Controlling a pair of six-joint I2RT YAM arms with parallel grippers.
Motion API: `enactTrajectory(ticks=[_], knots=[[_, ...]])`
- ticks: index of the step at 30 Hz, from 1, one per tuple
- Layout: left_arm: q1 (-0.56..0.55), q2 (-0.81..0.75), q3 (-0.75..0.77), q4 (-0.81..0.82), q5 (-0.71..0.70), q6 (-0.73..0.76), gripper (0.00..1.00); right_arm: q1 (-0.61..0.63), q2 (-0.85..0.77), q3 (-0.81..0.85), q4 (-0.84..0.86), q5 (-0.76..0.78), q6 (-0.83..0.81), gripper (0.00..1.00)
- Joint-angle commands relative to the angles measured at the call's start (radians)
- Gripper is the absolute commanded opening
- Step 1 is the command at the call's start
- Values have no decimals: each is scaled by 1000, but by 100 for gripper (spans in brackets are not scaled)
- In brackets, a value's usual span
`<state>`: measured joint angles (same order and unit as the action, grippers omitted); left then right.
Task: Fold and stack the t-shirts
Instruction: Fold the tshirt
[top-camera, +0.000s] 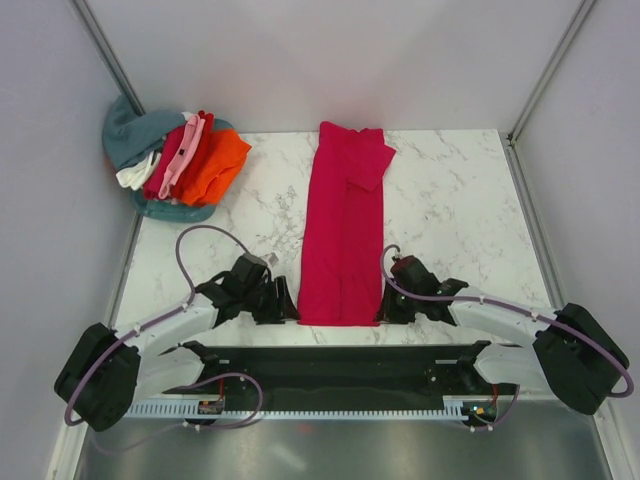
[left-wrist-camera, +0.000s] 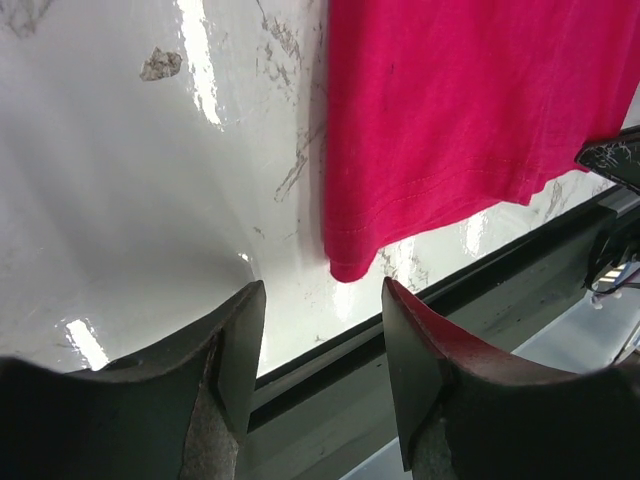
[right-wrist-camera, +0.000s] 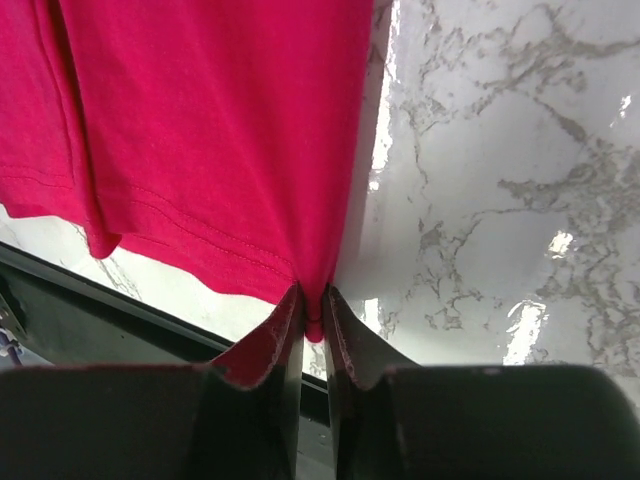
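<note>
A crimson-magenta t-shirt (top-camera: 343, 225) lies folded into a long narrow strip down the middle of the marble table, sleeve folded across its far end. My left gripper (top-camera: 283, 303) is open and empty beside the strip's near left corner (left-wrist-camera: 350, 268), which lies just beyond the fingertips without touching them. My right gripper (top-camera: 383, 305) is shut on the near right corner of the shirt (right-wrist-camera: 315, 325), the hem pinched between its fingers. A pile of other t-shirts (top-camera: 180, 160), orange, red, pink, white and teal-grey, sits at the far left.
The table's near edge and a black rail (top-camera: 340, 365) run just behind both grippers. Grey walls close in the left, back and right. Bare marble (top-camera: 455, 200) lies right of the strip.
</note>
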<state>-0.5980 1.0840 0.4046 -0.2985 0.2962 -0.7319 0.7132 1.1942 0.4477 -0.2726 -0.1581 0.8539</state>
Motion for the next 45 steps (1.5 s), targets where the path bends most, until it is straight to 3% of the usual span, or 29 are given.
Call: enactTrajectory(ticks=[1,10,15,18,19,23,26,31,35,41,45], knots=[[-5,16,26,47,-6,-20,58,17,-5,-29,-4,25,23,19],[-5,103,34,113,-12,-50,56,22,-50,-52,-14,42,39,11],[-8,148,16,174,12,-63,49,22,-51,-43,-28,43,28,5],[-40,166,-21,246,37,-107,37,22,-68,-38,-46,45,22,1],[-49,163,-30,254,37,-115,27,22,-79,-34,-60,49,19,0],[-80,110,-67,257,34,-132,7,22,-120,-21,-106,55,14,0],[-82,62,-90,251,55,-150,2,22,-168,-3,-155,68,11,0],[-82,-33,-56,179,70,-156,2,22,-255,69,-223,106,-6,0],[-79,-33,61,87,51,-113,2,20,-262,149,-249,147,-44,0],[-34,49,225,44,80,-54,2,20,-141,327,-298,279,-122,0],[55,126,341,32,80,-15,2,16,-41,436,-303,408,-179,0]])
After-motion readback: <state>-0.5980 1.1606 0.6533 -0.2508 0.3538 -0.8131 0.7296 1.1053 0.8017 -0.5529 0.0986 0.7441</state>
